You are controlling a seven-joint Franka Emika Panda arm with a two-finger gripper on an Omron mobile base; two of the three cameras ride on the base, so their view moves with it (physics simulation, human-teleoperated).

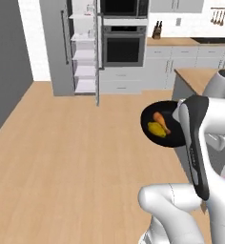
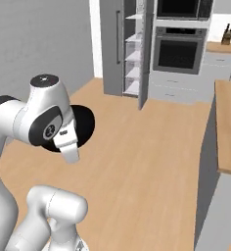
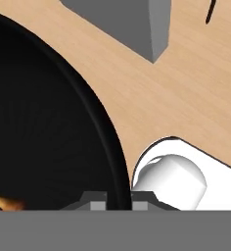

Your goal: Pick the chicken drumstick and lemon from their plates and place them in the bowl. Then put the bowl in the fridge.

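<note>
Hand [image 3: 118, 202] clamped on rim of bowl [image 1: 158, 123], held above floor; drumstick [image 1: 161, 119] + lemon [image 1: 155, 128] inside. Fridge [image 1: 84, 47] open, well apart: ahead, to left. Shelves face arm.

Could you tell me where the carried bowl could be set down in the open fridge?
The white shelves between the fridge wall and its open door look bare; a small item may sit on an upper one. The bowl, with drumstick and lemon, is gripped at its rim.

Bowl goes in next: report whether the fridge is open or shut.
Open: the fridge door stands swung out, white shelves exposed.
</note>
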